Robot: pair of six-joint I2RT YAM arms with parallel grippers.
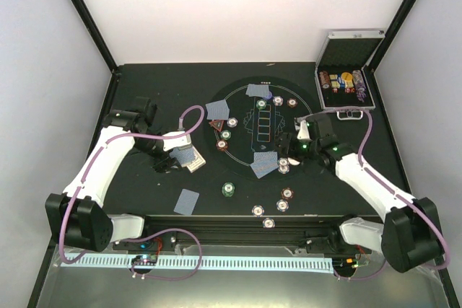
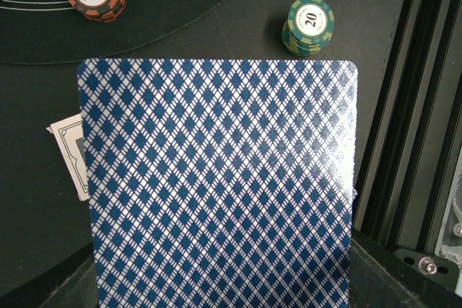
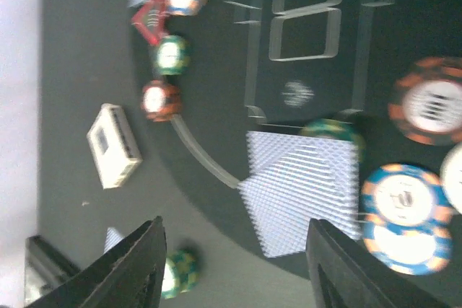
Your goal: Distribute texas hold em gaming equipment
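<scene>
A blue-diamond-backed playing card (image 2: 216, 185) fills the left wrist view and hides the fingers holding it. From above, my left gripper (image 1: 175, 158) is shut on this card (image 1: 185, 155), just left of the round mat (image 1: 249, 142) and over the card pack (image 1: 195, 166). My right gripper (image 3: 234, 272) is open with nothing between its fingers. It hovers over the mat's near right edge, close to two overlapping cards (image 3: 303, 185). Blue-white chips (image 3: 401, 207) and a red-brown chip (image 3: 429, 102) lie beside those cards. A red triangular marker (image 1: 215, 125) sits on the mat's left side.
A green chip stack (image 1: 228, 190) and one card (image 1: 186, 201) lie on the black table in front of the mat. Several chips (image 1: 282, 205) sit near the front rail (image 1: 238, 225). More cards (image 1: 216, 111) and chips (image 1: 278, 100) ring the mat. The open silver case (image 1: 345, 81) stands back right.
</scene>
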